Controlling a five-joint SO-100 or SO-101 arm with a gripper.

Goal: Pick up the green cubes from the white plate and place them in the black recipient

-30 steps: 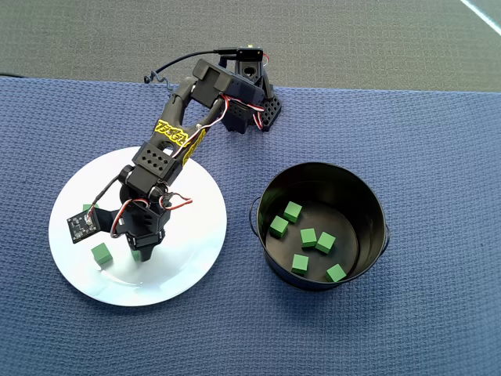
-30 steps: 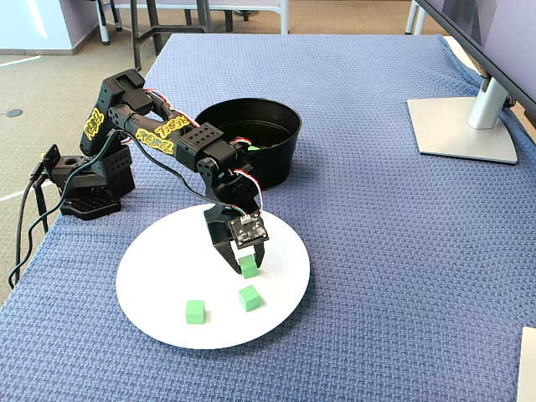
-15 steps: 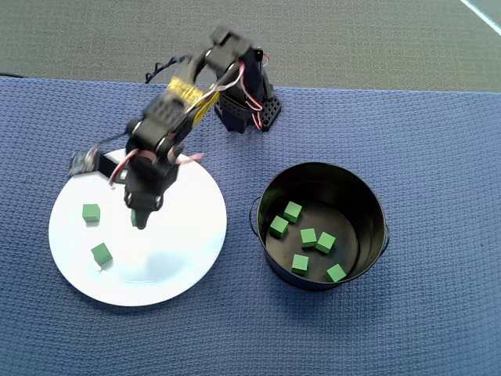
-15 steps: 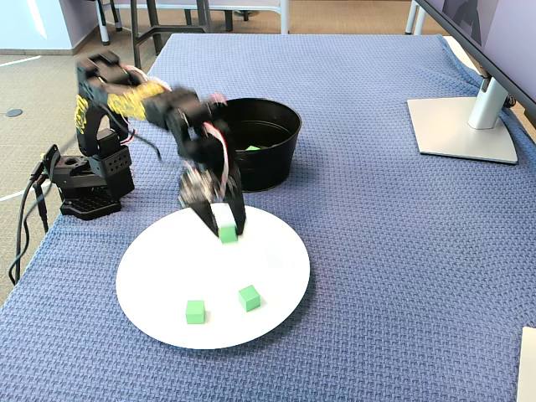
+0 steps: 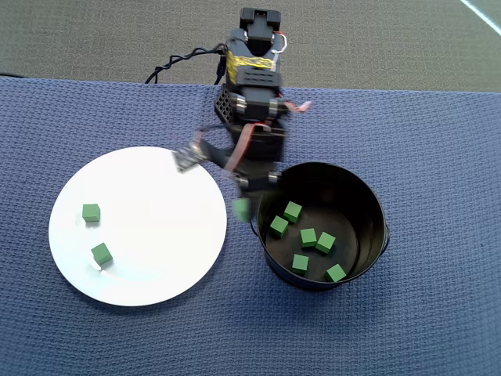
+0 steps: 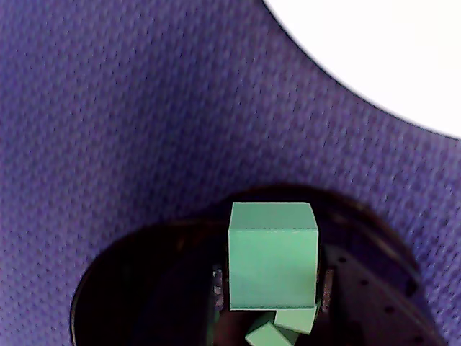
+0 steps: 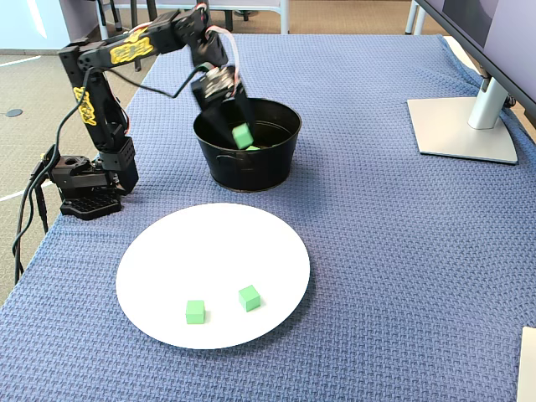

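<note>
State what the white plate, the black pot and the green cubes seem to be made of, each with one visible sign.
White plate: likely glazed ceramic or plastic; smooth, slightly glossy.
Black pot: probably metal; thin straight wall, rim has a faint sheen.
Green cubes: matte, perhaps foam, wood or plastic; flat, shineless faces, crisp edges.

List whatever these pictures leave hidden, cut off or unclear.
- Wrist view: the black pot is cut off by the bottom edge, and the held green cube hides most of its contents.
- Overhead view: the hand sits under the arm, so its grip is unclear.
- Fixed view: the pot wall hides nearly all cubes inside.
</note>
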